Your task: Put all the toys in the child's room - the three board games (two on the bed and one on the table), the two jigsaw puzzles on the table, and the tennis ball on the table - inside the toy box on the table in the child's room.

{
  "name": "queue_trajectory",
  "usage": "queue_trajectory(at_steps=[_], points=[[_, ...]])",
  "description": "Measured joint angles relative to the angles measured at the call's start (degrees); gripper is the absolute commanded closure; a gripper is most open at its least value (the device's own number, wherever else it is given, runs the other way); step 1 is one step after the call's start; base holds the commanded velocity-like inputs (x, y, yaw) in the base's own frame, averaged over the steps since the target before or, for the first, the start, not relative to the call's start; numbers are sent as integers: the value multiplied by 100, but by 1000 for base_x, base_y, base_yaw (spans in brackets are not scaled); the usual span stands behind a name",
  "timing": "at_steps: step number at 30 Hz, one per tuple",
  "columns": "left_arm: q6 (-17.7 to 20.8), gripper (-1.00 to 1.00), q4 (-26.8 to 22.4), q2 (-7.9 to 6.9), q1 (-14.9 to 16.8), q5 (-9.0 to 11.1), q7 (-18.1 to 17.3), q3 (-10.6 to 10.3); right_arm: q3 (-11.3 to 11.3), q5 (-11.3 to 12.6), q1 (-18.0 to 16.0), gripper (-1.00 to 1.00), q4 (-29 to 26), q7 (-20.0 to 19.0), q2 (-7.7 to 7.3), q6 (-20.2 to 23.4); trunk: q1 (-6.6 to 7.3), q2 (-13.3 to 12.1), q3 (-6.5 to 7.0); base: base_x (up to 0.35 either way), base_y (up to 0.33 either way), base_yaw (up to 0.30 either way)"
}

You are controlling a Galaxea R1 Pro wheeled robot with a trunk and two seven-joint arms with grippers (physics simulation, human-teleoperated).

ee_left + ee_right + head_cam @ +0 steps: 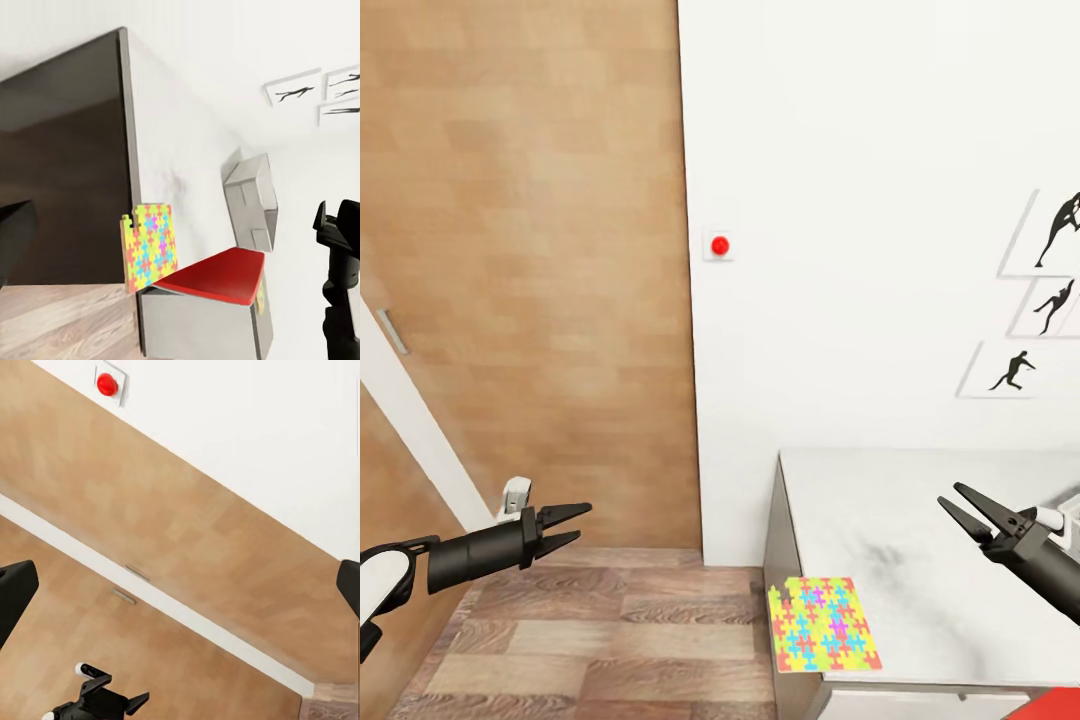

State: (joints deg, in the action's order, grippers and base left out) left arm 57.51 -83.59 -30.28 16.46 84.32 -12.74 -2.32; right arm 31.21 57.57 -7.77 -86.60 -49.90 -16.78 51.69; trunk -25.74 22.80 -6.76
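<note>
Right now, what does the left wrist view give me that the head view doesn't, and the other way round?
Left wrist view: a grey open box standing on the table, and a red board at the table's near end, beside the puzzle.

Head view: the wooden door, the red wall button, the left gripper with fingers parted and holding nothing, and the right gripper open over the table.

Both: the white table, the colourful jigsaw puzzle overhanging its edge, and the silhouette pictures on the wall.

Count: one jigsaw puzzle [823, 623] overhanging the table's [920, 520] front-left corner; one red board game [217, 275]; one grey toy box [253, 196]; at least four framed silhouette pictures [1000, 370]; one red wall button [719, 244].
</note>
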Motion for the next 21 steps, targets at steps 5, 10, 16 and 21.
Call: queue_trajectory(at_steps=[5,10,16,21], points=[[0,-100,0,3,0,0,1,-2,1,0,-3,-100,1,0,1,0,0,0,1,117,-173,1],[-1,-100,-1,1,0,0,2,-7,2,0,-2,-100,2,5,0,0,-1,0,1,48,-90,0],[-3,-100,0,0,0,0,0,-8,3,0,-2,-100,0,4,0,0,-1,0,1,12,-184,0],[-1,-100,-1,2,0,0,1,-10,2,0,-3,-100,2,3,0,0,-1,0,1,3,-133,0]])
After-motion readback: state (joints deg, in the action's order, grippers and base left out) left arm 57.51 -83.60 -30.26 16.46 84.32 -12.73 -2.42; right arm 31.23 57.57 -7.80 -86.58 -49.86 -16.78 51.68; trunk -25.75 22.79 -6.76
